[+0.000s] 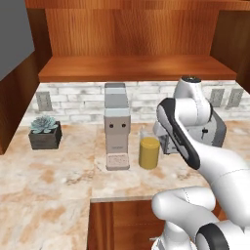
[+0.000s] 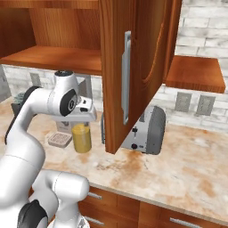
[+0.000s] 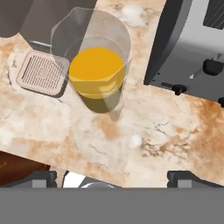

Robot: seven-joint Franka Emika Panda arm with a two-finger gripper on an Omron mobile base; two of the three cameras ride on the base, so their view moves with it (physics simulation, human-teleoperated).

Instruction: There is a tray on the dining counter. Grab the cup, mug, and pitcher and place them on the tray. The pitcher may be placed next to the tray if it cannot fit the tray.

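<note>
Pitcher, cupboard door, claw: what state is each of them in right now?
Pitcher: upright on the counter, partly filled with amber liquid, not held.
Cupboard door: swung open.
Gripper: open, above the pitcher, holding nothing.
Toaster: one slot visible, looks empty.

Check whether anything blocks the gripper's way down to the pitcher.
Nothing visible does. In the hand view the open gripper looks straight down at the pitcher; the coffee machine and toaster stand beside it, apart.
</note>
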